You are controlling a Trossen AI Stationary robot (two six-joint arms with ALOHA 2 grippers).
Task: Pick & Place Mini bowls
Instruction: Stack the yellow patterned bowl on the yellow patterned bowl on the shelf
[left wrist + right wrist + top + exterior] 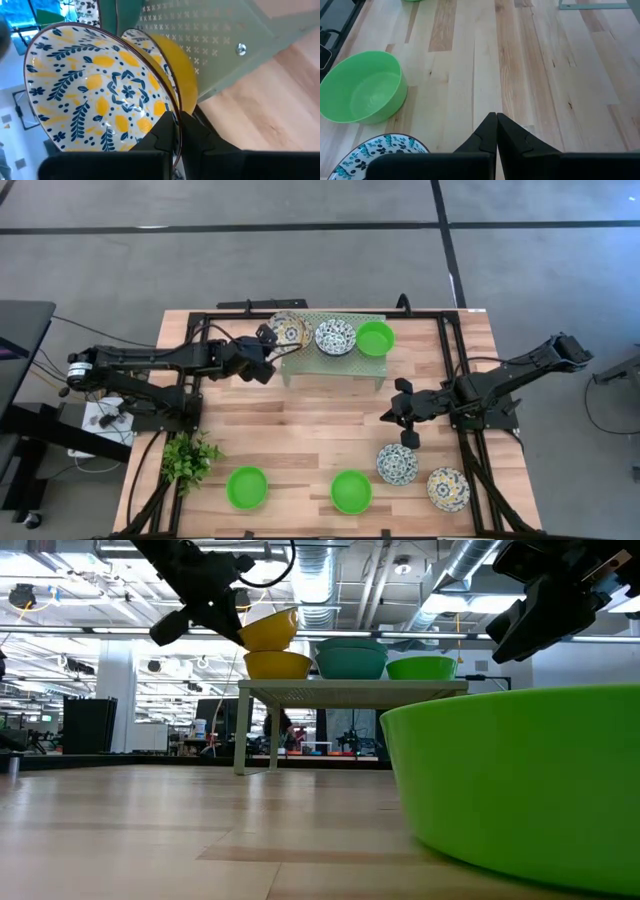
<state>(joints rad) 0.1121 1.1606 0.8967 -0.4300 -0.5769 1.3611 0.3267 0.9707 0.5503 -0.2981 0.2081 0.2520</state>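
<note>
Table point(300, 420): you see four bowls down, far from the rack point(335, 362).
Rack: four bowls seated.
Left gripper point(176, 131): clamped on a yellow-patterned bowl point(95, 90), tilted above it.
Right gripper point(496, 131): closed, empty.

1. The table point(300, 420) I work over is pale wood in planks, with visible grain and a smooth, lightly sheened finish.
2. On it stands a pale green rack point(335, 360), matt, looking like painted metal, punched with small cross-shaped holes and fixed by a shiny screw.
3. At the rack's edge, the patterned bowl point(95, 90) clamped in my left gripper point(175, 125) looks like glossy glazed ceramic, white with blue and yellow leaves.
4. The green bowls point(362, 95) away from the rack look like smooth plastic with a soft shine.
5. Both grippers' fingers point(496, 132) are matt black, plastic-looking.
6. The frame point(450, 350) around the rack is dull black metal.
</note>
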